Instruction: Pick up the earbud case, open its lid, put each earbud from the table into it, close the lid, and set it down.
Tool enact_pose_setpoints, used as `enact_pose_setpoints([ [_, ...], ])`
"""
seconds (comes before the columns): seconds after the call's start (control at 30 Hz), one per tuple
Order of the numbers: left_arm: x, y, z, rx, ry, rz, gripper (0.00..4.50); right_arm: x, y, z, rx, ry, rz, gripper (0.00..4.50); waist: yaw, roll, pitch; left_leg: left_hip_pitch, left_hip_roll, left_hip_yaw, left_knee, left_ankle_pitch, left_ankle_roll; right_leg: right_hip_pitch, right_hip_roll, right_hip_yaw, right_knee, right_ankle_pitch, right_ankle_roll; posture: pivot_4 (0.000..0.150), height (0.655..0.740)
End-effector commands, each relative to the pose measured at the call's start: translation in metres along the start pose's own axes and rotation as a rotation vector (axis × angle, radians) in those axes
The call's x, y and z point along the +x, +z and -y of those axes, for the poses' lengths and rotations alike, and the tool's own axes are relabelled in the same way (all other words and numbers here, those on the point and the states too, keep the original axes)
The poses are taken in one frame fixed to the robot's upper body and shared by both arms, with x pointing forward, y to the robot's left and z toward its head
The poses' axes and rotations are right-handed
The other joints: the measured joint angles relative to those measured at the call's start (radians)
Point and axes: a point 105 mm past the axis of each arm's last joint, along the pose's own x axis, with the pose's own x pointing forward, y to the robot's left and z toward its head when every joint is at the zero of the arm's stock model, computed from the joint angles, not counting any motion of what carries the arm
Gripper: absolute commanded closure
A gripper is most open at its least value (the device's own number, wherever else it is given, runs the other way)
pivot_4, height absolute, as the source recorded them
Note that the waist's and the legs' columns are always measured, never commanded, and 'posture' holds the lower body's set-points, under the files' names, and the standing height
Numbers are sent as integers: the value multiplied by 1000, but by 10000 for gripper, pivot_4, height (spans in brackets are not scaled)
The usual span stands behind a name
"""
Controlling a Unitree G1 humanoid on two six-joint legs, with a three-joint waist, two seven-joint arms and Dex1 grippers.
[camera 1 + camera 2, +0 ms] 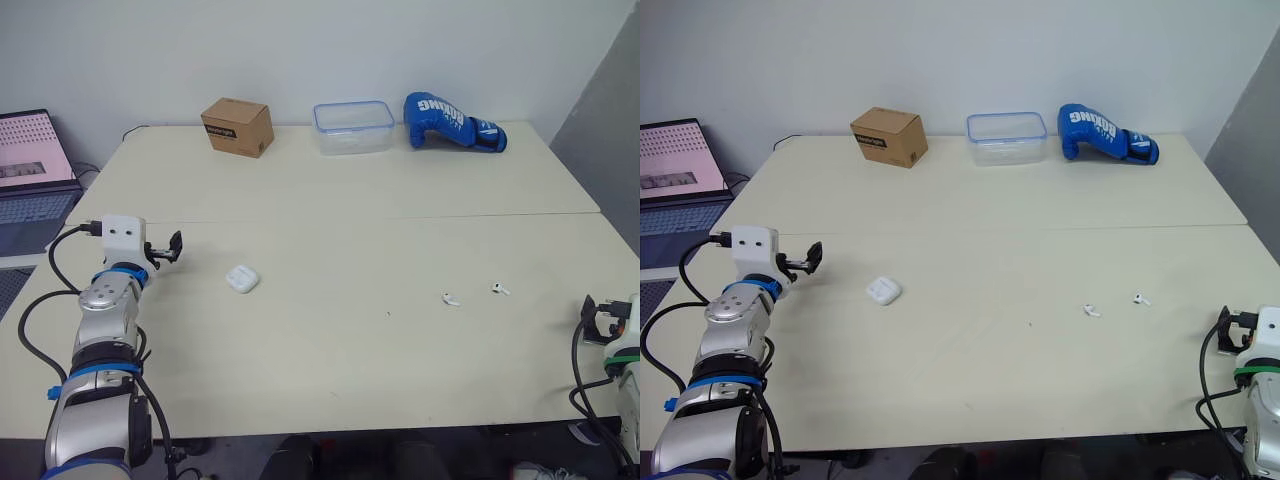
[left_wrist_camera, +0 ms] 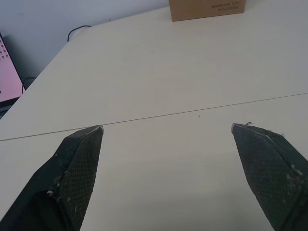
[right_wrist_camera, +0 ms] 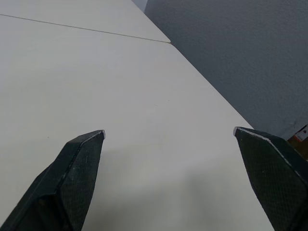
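Hovering left gripper (image 1: 170, 250): your fingers apart, empty; case (image 1: 241, 279) near, to its right.
Your right gripper (image 1: 598, 318): fingers apart, empty.
Earbuds: left earbud (image 1: 451, 299), right earbud (image 1: 500, 289), both to its left.

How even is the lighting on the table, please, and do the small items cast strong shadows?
Left eye view: soft, even light on the table, no glare; the earbud case and the earbuds cast only faint shadows. Right wrist view: a diffuse shadow under the right gripper.

glove: blue boxing glove (image 1: 1105, 133) shows white letters, looks like "BOXING" | box: cardboard box (image 1: 889, 137) carries a dark label, print too small to read
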Motion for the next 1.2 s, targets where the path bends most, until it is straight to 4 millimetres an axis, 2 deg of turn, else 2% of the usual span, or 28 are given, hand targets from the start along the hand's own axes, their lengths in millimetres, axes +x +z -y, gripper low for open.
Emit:
enact_pose_setpoints([
  [0.03, 0, 16, -11, 4, 24, 46, 232, -1, 18, 13, -8, -31, 59, 0, 0, 0, 0, 0, 0, 0, 0, 0, 0, 0, 0, 0, 0, 0, 0, 1500, 7400],
  [0.17, -2, 14, -15, 23, 40, 41, 232, -3, 15, 17, -4, -51, 52, 0, 0, 0, 0, 0, 0, 0, 0, 0, 0, 0, 0, 0, 0, 0, 0, 1500, 7400],
  [0.47, -5, 25, -16, 0, -8, 78, 232, 3, 28, 2, -7, 0, 88, 0, -1, 0, 0, 0, 0, 0, 0, 0, 0, 0, 0, 0, 0, 0, 0, 1500, 7400],
  [0.6, -14, 44, -10, -45, -131, 143, 232, 10, 46, -13, -26, 73, 134, 0, -2, 0, 0, 0, 1, 0, 0, 0, 0, 0, 0, 0, 0, 0, 0, 1500, 7400],
  [0.7, -26, 59, 9, -83, -314, 165, 232, 17, 62, -28, -43, 164, 185, 0, -4, 0, 0, 0, 2, 0, 0, 0, 0, 0, 0, 0, 0, 0, 0, 1500, 7400],
  [0.77, -38, 68, 31, -66, -483, 153, 232, 18, 76, -53, -28, 296, 216, 0, -5, 1, 0, 0, 3, 0, 0, 0, 0, 0, 0, 1, 0, 0, 0, 1500, 7400],
  [0.83, -51, 71, 54, -22, -643, 97, 232, 8, 95, -100, 14, 566, 247, 0, -6, 1, 0, 0, 3, 0, 0, 0, 0, 0, 0, 0, 0, 0, 0, 1500, 7400],
  [0.9, -59, 65, 73, 26, -755, 24, 232, -11, 116, -147, 43, 846, 280, 0, -7, 1, 0, 0, 5, 0, 0, 0, 0, 0, 1, 0, 0, 0, 0, 1500, 7400],
  [0.93, -61, 62, 79, 39, -785, -2, 232, -20, 125, -163, 55, 945, 294, 0, -7, 2, 1, 0, 5, 1, 0, 0, 0, 1, 2, 0, 0, 0, 0, 1500, 7400],
  [1.03, -63, 54, 92, 24, -827, -56, 232, -46, 143, -201, 71, 1175, 315, 0, -4, 3, 1, 0, 6, 0, 0, -1, 1, 1, 2, 0, 0, 0, 0, 1500, 7400],
  [1.1, -64, 39, 98, 36, -840, -113, 232, -70, 155, -230, 77, 1338, 332, 0, -4, 3, 1, 0, 6, 0, 0, 0, 0, 1, 3, -1, -1, 0, 0, 1500, 7400],
  [1.2, -63, 22, 99, 65, -828, -170, 232, -99, 165, -257, 56, 1495, 347, 0, -3, 3, 1, 0, 7, 0, 0, 0, -1, 0, 3, -1, -2, 0, 0, 1500, 7400],
])
